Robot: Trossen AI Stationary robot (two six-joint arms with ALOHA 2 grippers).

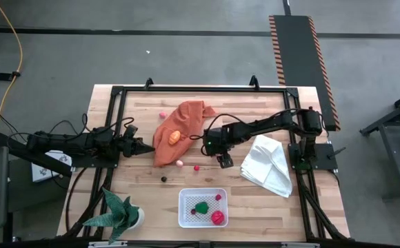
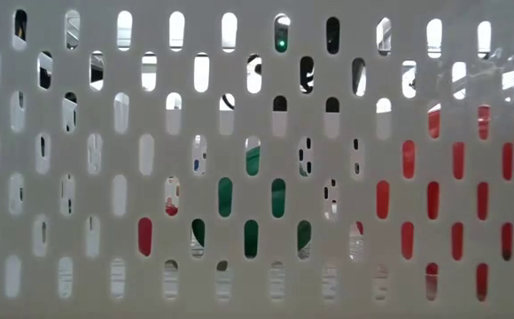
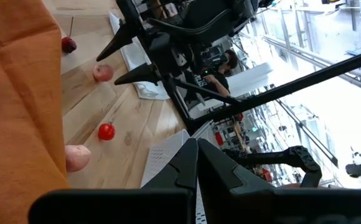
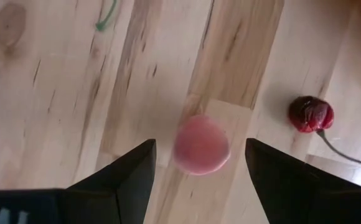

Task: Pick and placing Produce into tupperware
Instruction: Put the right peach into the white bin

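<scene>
A light wooden worktop (image 1: 145,200) edged by a dark frame carries everything. An orange cloth (image 1: 179,131) lies crumpled near its middle, a folded white cloth (image 1: 267,165) to the right. The white tupperware (image 1: 202,207) sits at the near edge, holding some pieces. Loose Produce lies on the bare wood: a pink piece (image 1: 179,163), a red cherry (image 1: 196,167), a dark berry (image 1: 163,178) and a pink bit (image 1: 162,114) at the far side. A potted plant (image 1: 122,212) stands at the near left corner.
</scene>
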